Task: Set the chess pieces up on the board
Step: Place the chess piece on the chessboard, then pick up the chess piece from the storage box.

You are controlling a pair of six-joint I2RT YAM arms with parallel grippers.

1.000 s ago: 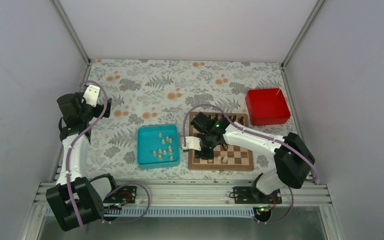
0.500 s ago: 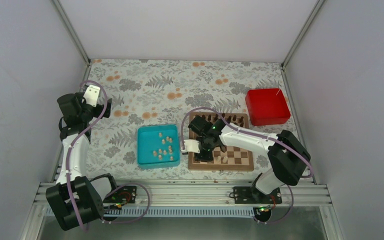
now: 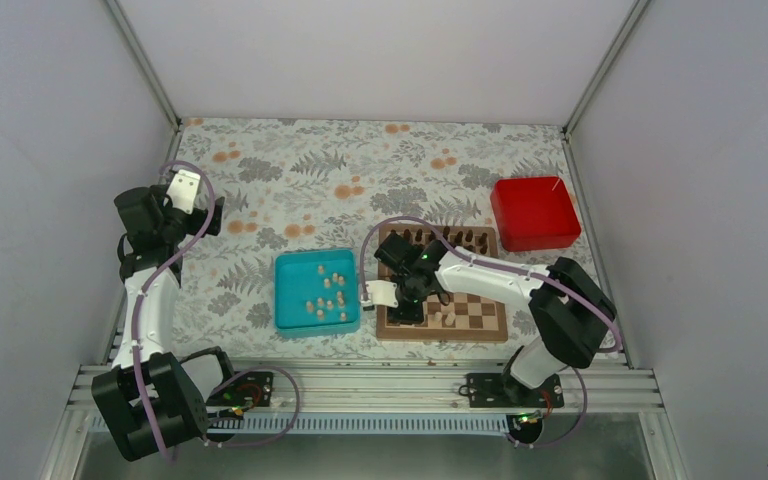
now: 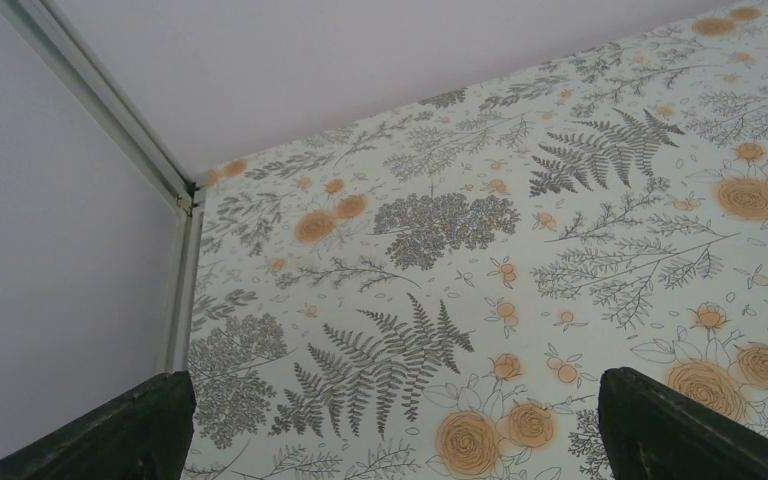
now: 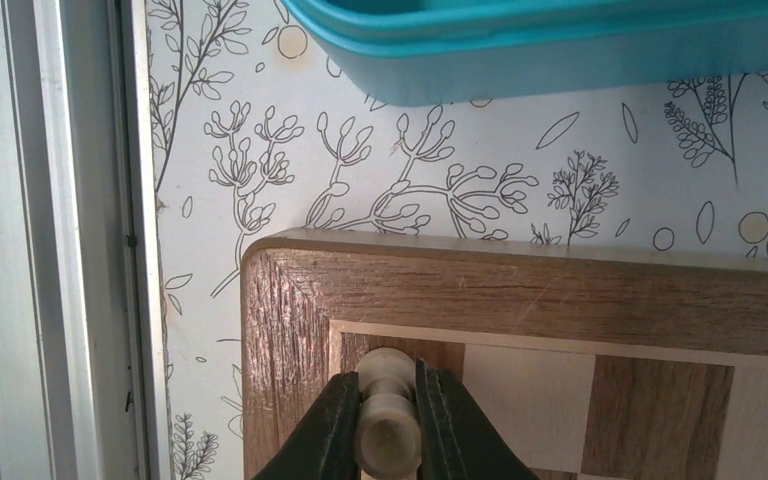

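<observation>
Right hand [image 5: 388,425] pinched shut, reaching left; left hand [image 4: 400,430] raised, fingers apart.

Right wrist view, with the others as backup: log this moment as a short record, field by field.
right end effector: shut on a pale chess piece
piece location: over the dark corner square of the board, on the tray side; contact cannot be told
left end effector: open, holding nothing, above the floral cloth
teal tray: holds several loose pale pieces
far board row: dark chessmen standing
</observation>
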